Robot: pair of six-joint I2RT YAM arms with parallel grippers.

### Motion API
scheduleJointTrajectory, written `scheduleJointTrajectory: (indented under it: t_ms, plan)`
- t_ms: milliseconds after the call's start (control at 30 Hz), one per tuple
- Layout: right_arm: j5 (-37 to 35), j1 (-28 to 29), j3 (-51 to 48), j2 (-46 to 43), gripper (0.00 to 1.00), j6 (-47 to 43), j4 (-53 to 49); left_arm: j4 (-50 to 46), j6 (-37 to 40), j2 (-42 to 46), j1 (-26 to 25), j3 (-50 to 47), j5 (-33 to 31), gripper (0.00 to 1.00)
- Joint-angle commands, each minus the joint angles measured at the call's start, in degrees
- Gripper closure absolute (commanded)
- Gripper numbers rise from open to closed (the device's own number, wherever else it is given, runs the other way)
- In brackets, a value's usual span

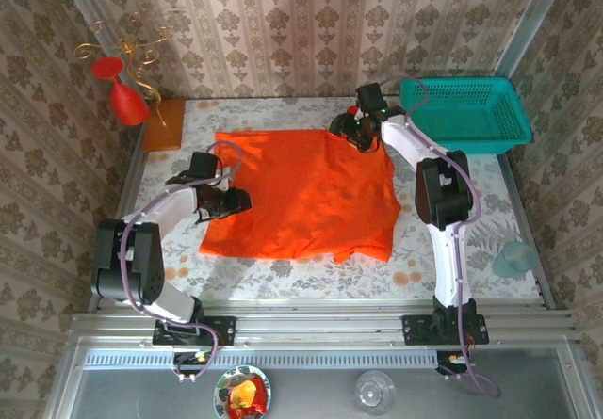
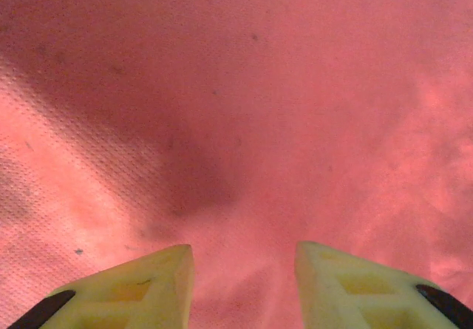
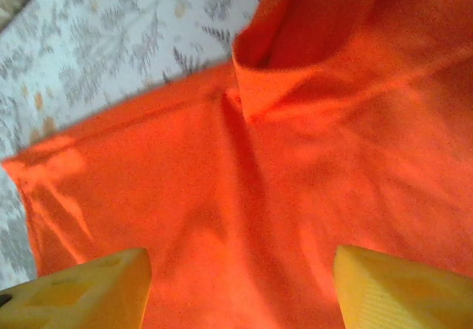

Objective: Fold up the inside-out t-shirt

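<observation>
Floral table (image 1: 283, 273): orange t-shirt (image 1: 301, 193) spread out at centre. Left hand (image 1: 228, 201) part open, empty, over its left edge. Right hand (image 1: 351, 130) wide open, empty, over far right corner.

Top camera: fixed high behind the arm bases, tilted down. It sits far back and takes in the whole tabletop (image 1: 283, 273) with the walls around it.

Left wrist camera: faces straight onto the t-shirt (image 2: 244, 107), close enough for the weave to show. The left fingers (image 2: 140, 285) sit at the lower edge.

Right wrist camera: close, slanting across an edge of the t-shirt (image 3: 295, 211) onto bare tabletop (image 3: 111, 41). The right fingers (image 3: 81, 288) sit in the lower corners.

Shared by all three: the t-shirt (image 1: 306, 193).
</observation>
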State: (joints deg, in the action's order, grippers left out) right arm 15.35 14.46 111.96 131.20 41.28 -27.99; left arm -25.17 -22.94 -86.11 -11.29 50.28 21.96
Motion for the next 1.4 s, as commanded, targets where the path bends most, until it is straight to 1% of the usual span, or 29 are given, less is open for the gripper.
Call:
scheduleJointTrajectory:
  t_ms: [0,100,167,233,333,433,567,733,833,933,1033,1100,1167,1267,1367]
  plan:
    - [1.5,-0.4,6.7,5.0,0.28,5.8,4.2,0.4,-1.3,4.4,-0.6,-1.6,-1.3,0.58]
    - [1.1,-0.4,13.3,10.2,0.25,7.9,3.3,-0.9,-1.5,8.0,-0.9,-3.3,-2.0,0.58]
    - [-0.9,-0.4,18.1,13.5,0.25,10.1,0.2,-1.7,-1.9,10.3,-0.9,-4.3,-2.3,0.58]
    - [-1.9,-0.3,20.4,15.4,0.25,12.2,-0.1,-2.6,-2.2,12.1,-1.0,-5.3,-2.8,0.58]
    - [-2.3,-0.5,20.9,17.3,0.25,15.4,4.2,-3.6,-2.5,14.8,-1.1,-6.9,-3.2,0.57]
    - [-1.7,-0.7,24.6,20.8,0.26,18.0,7.5,-5.0,-3.0,17.3,-1.0,-8.2,-3.7,0.57]
    - [-0.7,-0.8,29.9,26.2,0.28,21.6,16.3,-7.2,-3.4,20.4,-1.1,-9.4,-4.6,0.57]
    - [-1.3,-1.1,37.7,32.0,0.30,21.8,22.9,-9.0,-3.7,23.8,-1.1,-10.5,-5.7,0.57]
    - [0.1,-1.6,38.3,32.1,0.31,20.8,25.9,-9.4,-3.8,24.9,-1.1,-11.3,-6.0,0.57]
    - [3.2,-1.9,38.1,29.1,0.32,18.4,24.0,-8.8,-3.8,24.8,-1.1,-11.7,-5.9,0.57]
    - [5.9,-1.9,36.1,23.1,0.33,14.0,16.6,-8.0,-3.5,23.9,-1.2,-11.7,-5.7,0.57]
    - [7.1,-1.9,31.9,18.0,0.35,11.1,12.0,-7.9,-3.1,23.0,-1.1,-11.3,-5.8,0.57]
    - [7.9,-1.7,23.9,11.3,0.36,8.5,9.4,-8.2,-2.5,22.0,-1.1,-10.7,-7.0,0.58]
    - [8.1,-1.8,10.3,1.0,0.37,6.0,8.6,-8.2,-2.2,20.7,-1.0,-10.5,-9.3,0.60]
    - [7.8,-1.7,-2.1,-8.8,0.38,3.0,6.6,-7.1,-2.4,18.8,-0.9,-10.7,-9.9,0.63]
